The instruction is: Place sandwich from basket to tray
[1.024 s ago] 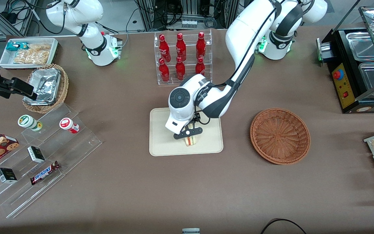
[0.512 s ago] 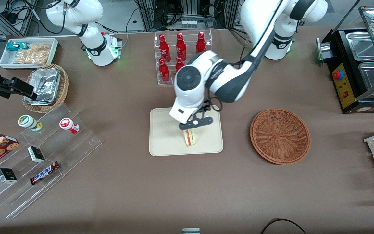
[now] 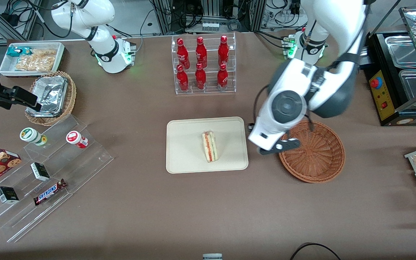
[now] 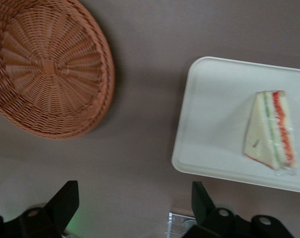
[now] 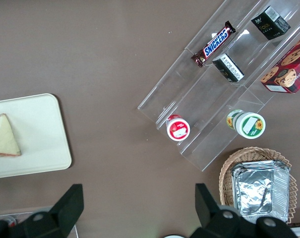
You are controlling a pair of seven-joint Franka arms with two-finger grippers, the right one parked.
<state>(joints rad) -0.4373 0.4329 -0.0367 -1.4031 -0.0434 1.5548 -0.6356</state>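
The sandwich (image 3: 209,146) lies on the cream tray (image 3: 182,155), a pale wedge with red and green layers on its edge; the wrist views show the same sandwich (image 4: 271,130) (image 5: 4,136) on the tray (image 4: 214,114) (image 5: 40,134). The reddish-brown basket (image 3: 312,151) (image 4: 45,74) holds nothing. My gripper (image 3: 279,146) (image 4: 135,206) hangs high over the bare table between tray and basket, at the basket's rim. It is open, with nothing between its fingers.
A clear rack of red bottles (image 3: 202,65) stands farther from the front camera than the tray. Toward the parked arm's end sit an acrylic step shelf with snacks (image 3: 45,169), a tan basket with foil container (image 3: 51,97) and a white bin (image 3: 33,59). A black warmer (image 3: 399,72) stands at the working arm's end.
My gripper has let go of the sandwich, risen and swung from over the tray toward the basket. The sandwich stays on the tray.
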